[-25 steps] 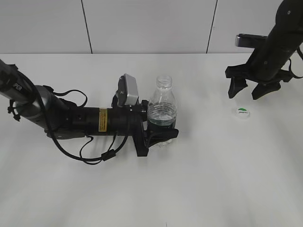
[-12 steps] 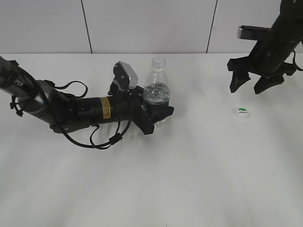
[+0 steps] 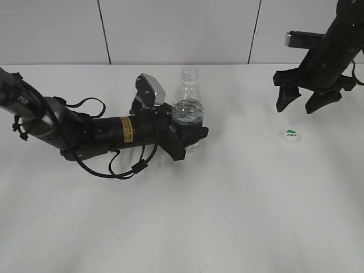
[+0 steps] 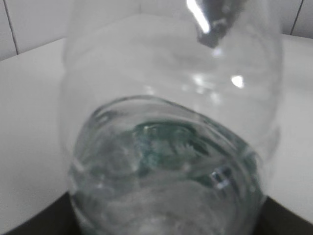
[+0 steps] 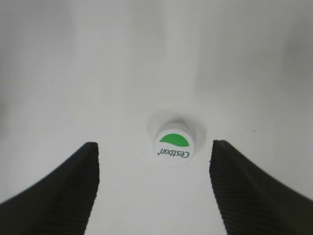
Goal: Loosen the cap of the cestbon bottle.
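Note:
The clear cestbon bottle [image 3: 188,108] stands upright near the table's middle with its neck open and no cap on it. My left gripper [image 3: 189,138] is shut on its lower body, over the dark green label. The bottle [image 4: 171,127] fills the left wrist view, blurred, with water in it. The white cap [image 3: 292,135] with a green half-circle lies on the table at the right. My right gripper [image 3: 307,104] hangs open and empty just above and behind it. In the right wrist view the cap [image 5: 174,144] lies between the two spread fingers [image 5: 63,191].
The white table [image 3: 239,216] meets a white tiled wall [image 3: 176,31] at the back. My left arm [image 3: 85,133] lies low across the table's left half with loose cables beside it.
My left gripper carried the bottle back and slightly left, then stopped. My right gripper rose a little above the cap, then held still. The cap has not moved.

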Robot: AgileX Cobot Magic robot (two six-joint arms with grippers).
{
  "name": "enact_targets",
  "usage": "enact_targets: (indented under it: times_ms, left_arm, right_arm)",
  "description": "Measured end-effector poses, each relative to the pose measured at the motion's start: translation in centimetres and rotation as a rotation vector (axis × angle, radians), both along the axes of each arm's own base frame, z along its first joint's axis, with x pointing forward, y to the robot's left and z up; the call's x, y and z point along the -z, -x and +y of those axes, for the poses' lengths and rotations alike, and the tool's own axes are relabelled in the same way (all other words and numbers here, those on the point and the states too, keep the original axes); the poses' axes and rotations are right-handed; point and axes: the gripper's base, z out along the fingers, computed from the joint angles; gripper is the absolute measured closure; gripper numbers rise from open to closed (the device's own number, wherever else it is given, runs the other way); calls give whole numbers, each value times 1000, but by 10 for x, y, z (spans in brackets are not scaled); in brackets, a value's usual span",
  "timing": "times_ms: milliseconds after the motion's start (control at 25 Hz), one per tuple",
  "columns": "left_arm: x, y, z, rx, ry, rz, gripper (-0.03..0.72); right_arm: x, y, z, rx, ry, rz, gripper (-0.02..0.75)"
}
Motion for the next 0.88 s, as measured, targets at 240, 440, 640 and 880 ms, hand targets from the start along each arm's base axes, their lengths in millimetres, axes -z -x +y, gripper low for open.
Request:
enact_targets:
  times_ms: [240,440,640,880]
  left_arm:
    - [4,0,0,-8,40,10,276]
    - [4,0,0,-15,60,38,230]
    - [3,0,0,-28,77,62,102]
    - [1,0,0,-31,83,65,80]
  right_arm:
    - [-3,-1,0,-2,-1,2,202]
    - [-11,-5,1,-3,-4,-22,202]
    - [-13,-6,1,-5,-4,-27,202]
    - [-13,-6,1,-7,1,-25,202]
